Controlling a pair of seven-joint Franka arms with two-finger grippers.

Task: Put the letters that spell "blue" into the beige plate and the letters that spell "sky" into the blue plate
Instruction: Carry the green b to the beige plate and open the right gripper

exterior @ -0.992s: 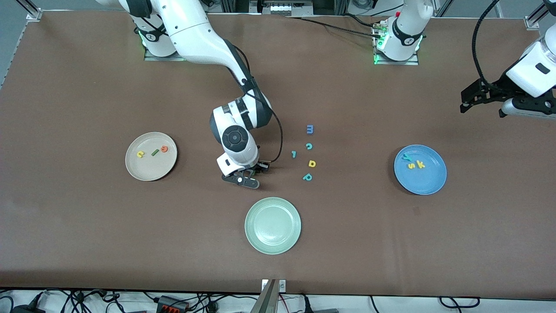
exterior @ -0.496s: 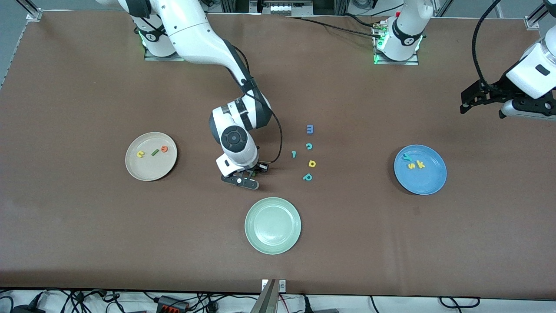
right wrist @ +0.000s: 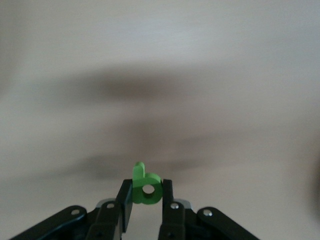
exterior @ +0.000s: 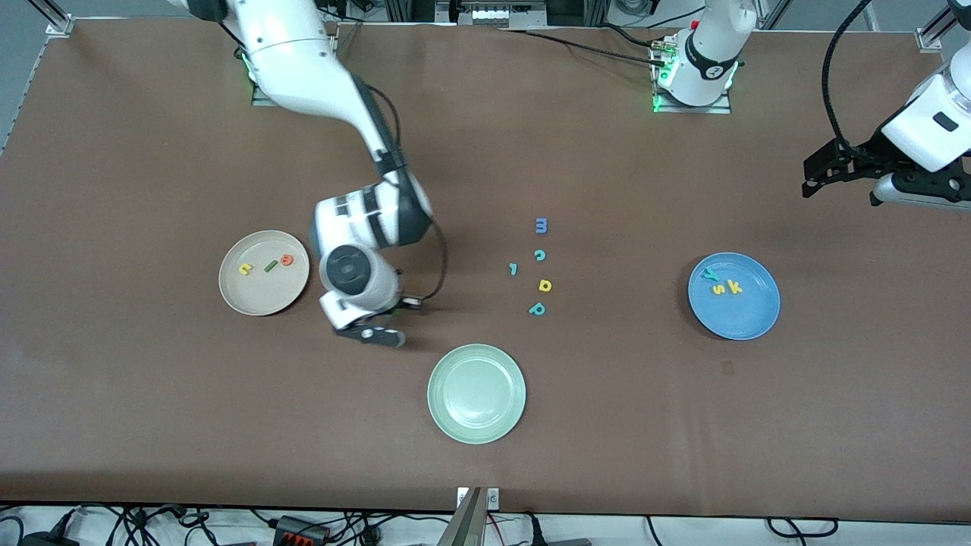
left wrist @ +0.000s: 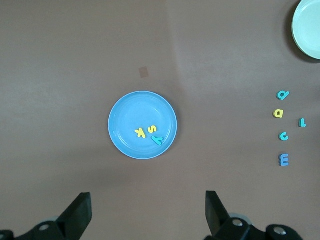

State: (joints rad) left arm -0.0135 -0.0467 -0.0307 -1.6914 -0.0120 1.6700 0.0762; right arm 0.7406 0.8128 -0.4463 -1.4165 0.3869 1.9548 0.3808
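With yellow "s", yellow "k" and teal "y" foam letters (exterior: 723, 283) already in the round blue plate (exterior: 747, 322) at frame right, the right gripper (right wrist: 146, 196) pinched the green foam "b" (right wrist: 145, 186) mid-frame, bound for the round beige plate (exterior: 258, 305) holding three letters, while the left gripper (left wrist: 148, 215) waited spread wide.

A brown worktop (exterior: 152, 394) carries a beige plate (exterior: 263, 299) at frame left, a pale green plate (exterior: 476, 425) lower centre, a blue plate (exterior: 751, 315) further along, and five loose letters (exterior: 538, 265) centrally.
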